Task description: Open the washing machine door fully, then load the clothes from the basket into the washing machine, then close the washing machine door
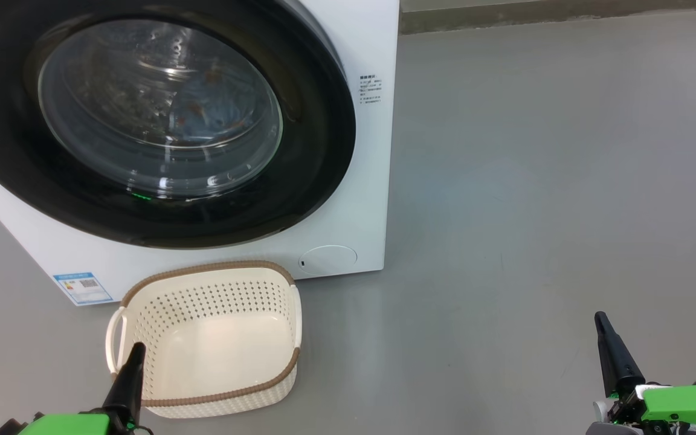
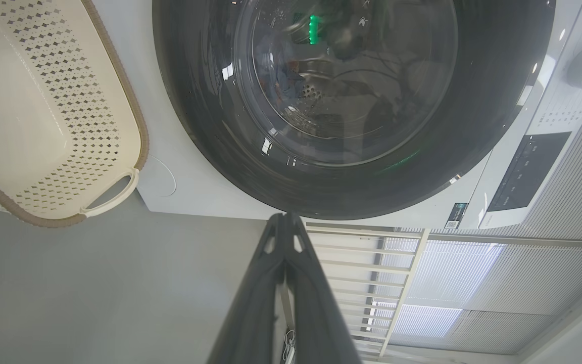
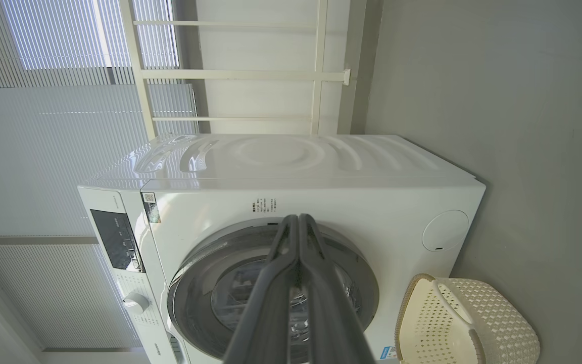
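Looks done: washing machine door (image 1: 161, 169) shut upper left, clothes (image 1: 215, 115) behind its glass, basket (image 1: 215, 296) empty below. So left gripper (image 1: 136, 351) and right gripper (image 1: 602, 321) sit pressed together, bottom corners.

A smooth grey floor (image 1: 535, 181) runs to pale slatted blinds (image 3: 43, 151) and a white barred frame (image 3: 240, 75).

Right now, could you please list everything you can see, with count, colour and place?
washing machine: one, white, on the floor.
door: one, black rim, clear centre, shut on the machine's front.
clothes: one bundle, blue and orange, inside behind the door.
basket: one, cream, brown rim, empty, on the floor before the machine.
sticker: one, blue, machine's lower left corner.
hatch: one, white, machine's lower right corner.
left gripper: one, dark, shut, lower left.
right gripper: one, dark, shut, lower right.
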Tool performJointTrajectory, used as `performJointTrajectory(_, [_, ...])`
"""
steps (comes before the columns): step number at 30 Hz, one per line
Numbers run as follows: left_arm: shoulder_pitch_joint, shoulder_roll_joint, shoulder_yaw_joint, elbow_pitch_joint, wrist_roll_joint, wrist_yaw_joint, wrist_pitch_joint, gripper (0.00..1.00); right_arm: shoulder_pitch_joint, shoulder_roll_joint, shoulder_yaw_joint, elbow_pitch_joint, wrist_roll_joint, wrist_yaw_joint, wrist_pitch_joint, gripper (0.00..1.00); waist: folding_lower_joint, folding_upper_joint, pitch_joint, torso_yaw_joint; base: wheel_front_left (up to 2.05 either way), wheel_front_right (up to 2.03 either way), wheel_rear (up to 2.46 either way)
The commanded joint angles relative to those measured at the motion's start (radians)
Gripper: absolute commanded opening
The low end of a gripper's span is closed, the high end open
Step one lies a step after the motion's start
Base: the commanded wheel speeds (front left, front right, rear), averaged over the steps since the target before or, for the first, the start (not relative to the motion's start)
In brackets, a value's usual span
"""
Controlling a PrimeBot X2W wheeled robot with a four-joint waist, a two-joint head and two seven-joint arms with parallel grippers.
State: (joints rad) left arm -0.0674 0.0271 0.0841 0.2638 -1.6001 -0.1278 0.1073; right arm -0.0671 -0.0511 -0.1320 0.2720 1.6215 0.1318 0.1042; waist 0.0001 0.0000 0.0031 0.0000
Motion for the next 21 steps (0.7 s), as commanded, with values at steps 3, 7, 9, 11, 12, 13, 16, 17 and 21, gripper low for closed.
performJointTrajectory(3, [-0.041,0.023,0.031,-0.019,-0.008,-0.003,0.007,0.0,-0.04,-0.003,0.023,-0.027,-0.009,-0.001,0.005,0.0,0.0,0.0,0.0,0.0,0.0,0.0,0.0])
performJointTrajectory(7, [-0.041,0.023,0.031,-0.019,-0.008,-0.003,0.007,0.0,-0.04,-0.003,0.022,-0.027,-0.01,-0.001,0.006,0.0,0.0,0.0,0.0,0.0,0.0,0.0,0.0])
performJointTrajectory(9, [-0.041,0.023,0.031,-0.019,-0.008,-0.003,0.007,0.0,-0.04,-0.003,0.022,-0.027,-0.01,-0.001,0.006,0.0,0.0,0.0,0.0,0.0,0.0,0.0,0.0])
performJointTrajectory(11, [-0.041,0.023,0.031,-0.019,-0.008,-0.003,0.007,0.0,-0.04,-0.002,0.022,-0.027,-0.01,-0.001,0.006,0.0,0.0,0.0,0.0,0.0,0.0,0.0,0.0])
performJointTrajectory(12, [-0.041,0.023,0.031,-0.019,-0.008,-0.003,0.007,0.0,-0.04,-0.002,0.022,-0.027,-0.01,-0.001,0.006,0.0,0.0,0.0,0.0,0.0,0.0,0.0,0.0])
performJointTrajectory(13, [-0.041,0.023,0.031,-0.019,-0.008,-0.003,0.007,0.0,-0.04,-0.002,0.022,-0.027,-0.01,-0.001,0.006,0.0,0.0,0.0,0.0,0.0,0.0,0.0,0.0])
performJointTrajectory(16, [-0.041,0.023,0.031,-0.019,-0.008,-0.003,0.007,0.0,-0.041,-0.002,0.022,-0.027,-0.01,-0.001,0.006,0.0,0.0,0.0,0.0,0.0,0.0,0.0,0.0])
performJointTrajectory(17, [-0.041,0.023,0.031,-0.019,-0.008,-0.003,0.007,0.0,-0.041,-0.002,0.022,-0.027,-0.01,-0.001,0.006,0.0,0.0,0.0,0.0,0.0,0.0,0.0,0.0])
performJointTrajectory(21, [-0.041,0.023,0.031,-0.019,-0.008,-0.003,0.007,0.0,-0.041,-0.002,0.021,-0.027,-0.01,-0.001,0.006,0.0,0.0,0.0,0.0,0.0,0.0,0.0,0.0])
